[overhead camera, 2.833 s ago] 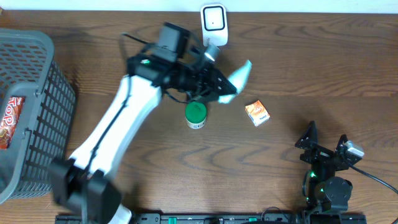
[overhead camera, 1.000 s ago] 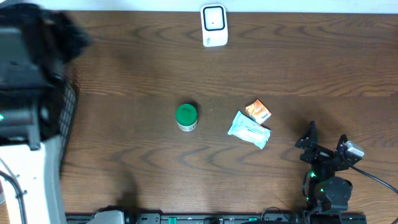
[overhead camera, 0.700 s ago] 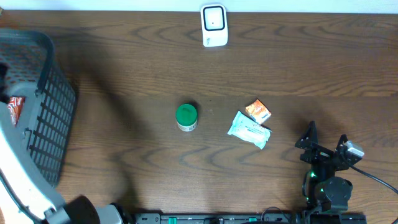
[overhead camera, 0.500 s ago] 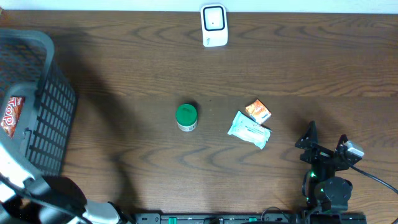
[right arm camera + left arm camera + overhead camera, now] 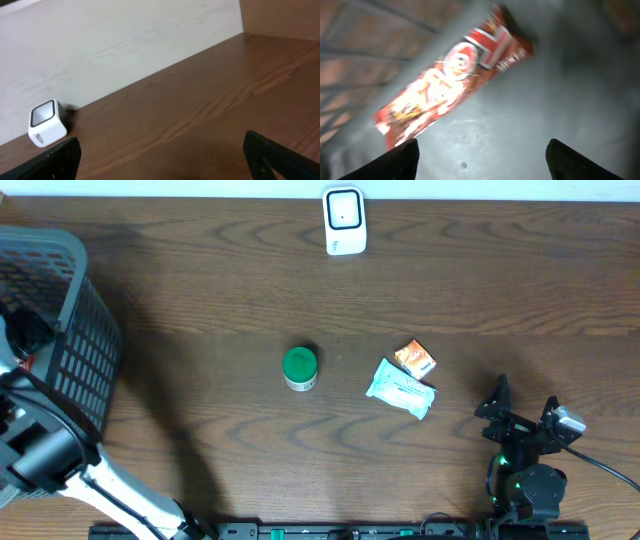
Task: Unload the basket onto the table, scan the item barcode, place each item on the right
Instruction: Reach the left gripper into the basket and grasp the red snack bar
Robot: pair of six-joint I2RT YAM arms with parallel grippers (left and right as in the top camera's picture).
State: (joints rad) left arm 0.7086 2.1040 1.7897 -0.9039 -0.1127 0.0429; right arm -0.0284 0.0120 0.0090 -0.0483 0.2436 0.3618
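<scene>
A red snack packet (image 5: pixel 450 75) lies slanted on the grey floor of the basket (image 5: pixel 530 115) in the left wrist view. Just above it my left gripper (image 5: pixel 482 150) hangs open and empty, the packet's lower end near its left fingertip (image 5: pixel 402 160). From overhead, the left arm (image 5: pixel 40 450) reaches over the dark mesh basket (image 5: pixel 75 300) at the table's left and hides the packet. The white barcode scanner (image 5: pixel 343 220) stands at the back centre and also shows in the right wrist view as the scanner (image 5: pixel 46 122). My right gripper (image 5: pixel 525 412) rests open at the front right.
A green-lidded can (image 5: pixel 300 368) stands mid-table. To its right lie a pale wipes pack (image 5: pixel 401 388) and a small orange box (image 5: pixel 415 360), touching each other. A light wall (image 5: pixel 125 45) runs behind the scanner.
The left arm, earlier holding the wipes pack near the scanner, has left it beside the orange box, swung left and come over the basket. The right arm has not moved.
</scene>
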